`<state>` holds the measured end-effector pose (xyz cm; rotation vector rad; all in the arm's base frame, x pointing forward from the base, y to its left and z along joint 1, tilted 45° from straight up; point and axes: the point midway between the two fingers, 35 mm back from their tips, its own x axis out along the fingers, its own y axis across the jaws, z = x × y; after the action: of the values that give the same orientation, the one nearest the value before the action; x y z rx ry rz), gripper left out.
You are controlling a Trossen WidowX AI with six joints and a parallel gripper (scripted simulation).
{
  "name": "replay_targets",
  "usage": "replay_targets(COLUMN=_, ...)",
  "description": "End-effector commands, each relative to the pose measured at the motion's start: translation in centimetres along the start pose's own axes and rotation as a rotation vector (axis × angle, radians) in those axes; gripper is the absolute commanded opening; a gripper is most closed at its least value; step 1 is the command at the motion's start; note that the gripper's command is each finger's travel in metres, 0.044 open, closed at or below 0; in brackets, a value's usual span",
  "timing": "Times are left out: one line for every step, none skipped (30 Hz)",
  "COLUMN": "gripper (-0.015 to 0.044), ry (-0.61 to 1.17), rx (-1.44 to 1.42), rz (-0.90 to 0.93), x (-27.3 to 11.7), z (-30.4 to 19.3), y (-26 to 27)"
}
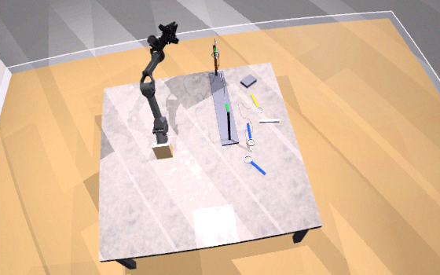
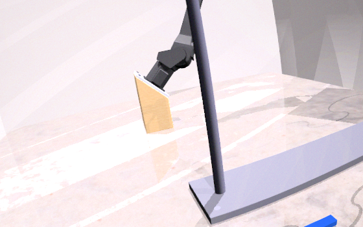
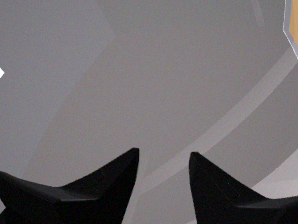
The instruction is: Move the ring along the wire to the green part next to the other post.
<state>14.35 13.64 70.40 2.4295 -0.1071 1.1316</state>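
Note:
The ring [image 1: 215, 55] hangs around the green part [image 1: 214, 49] of the wire at the far post in the top view, its orange handle [image 1: 216, 64] hanging down beside that post. The other green part [image 1: 227, 107] tops the near post [image 1: 229, 126] [image 2: 208, 107]. The thin grey wire [image 1: 224, 93] runs between them. My gripper [image 1: 176, 32] [image 3: 164, 156] is raised high, left of the ring in the top view and apart from it. Its fingers are partly open with nothing between them. The exterior view shows neither ring nor gripper.
The posts stand on a long grey base [image 1: 222, 127] [image 2: 288, 168]. Right of it lie a grey block [image 1: 248, 80], a yellow-handled ring [image 1: 254, 100], a white bar [image 1: 269, 120] and two blue-handled rings. My arm stands on a wooden block [image 1: 163, 151] [image 2: 156, 111] left of the base.

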Motion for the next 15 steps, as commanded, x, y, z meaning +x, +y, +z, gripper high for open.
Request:
replay_targets(gripper=0.0160, ry=-0.079, rx=-0.210, rz=-0.120, x=0.2, z=1.6, y=-7.0)
replay_targets(gripper=0.0160, ry=-0.095, rx=-0.256, rz=-0.145, x=0.1, z=1.9, y=-8.3)
replay_targets(gripper=0.0160, ry=-0.110, rx=-0.302, rz=-0.169, x=0.0, z=2.3, y=-9.7)
replay_targets(gripper=0.0160, ry=-0.125, rx=-0.349, rz=-0.194, x=-0.1, z=2.7, y=-11.0)
replay_targets(gripper=0.0160, ry=-0.138, rx=-0.396, rz=-0.218, x=-0.2, z=3.0, y=-12.3)
replay_targets(gripper=0.0160, ry=-0.151, rx=-0.443, rz=-0.243, x=-0.4, z=3.5, y=-13.6)
replay_targets(gripper=0.0160, ry=-0.163, rx=-0.490, rz=-0.269, x=-0.6, z=3.9, y=-14.8)
replay_targets(gripper=0.0160, ry=-0.175, rx=-0.538, rz=-0.294, x=-0.8, z=4.3, y=-16.1)
replay_targets(gripper=0.0160, ry=-0.186, rx=-0.587, rz=-0.319, x=-1.1, z=4.7, y=-17.3)
replay_targets(gripper=0.0160, ry=-0.196, rx=-0.635, rz=-0.345, x=-1.3, z=5.2, y=-18.5)
replay_targets(gripper=0.0160, ry=-0.205, rx=-0.684, rz=-0.371, x=-1.6, z=5.6, y=-19.7)
replay_targets(gripper=0.0160, ry=-0.214, rx=-0.733, rz=-0.397, x=-2.0, z=6.1, y=-20.9)
replay_targets(gripper=0.0160, ry=-0.224, rx=-0.790, rz=-0.427, x=-2.5, z=6.6, y=-22.2)
replay_targets(gripper=0.0160, ry=-0.234, rx=-0.859, rz=-0.464, x=-3.1, z=7.3, y=-23.8)
replay_targets(gripper=0.0160, ry=-0.243, rx=-0.929, rz=-0.502, x=-3.7, z=7.9, y=-25.3)
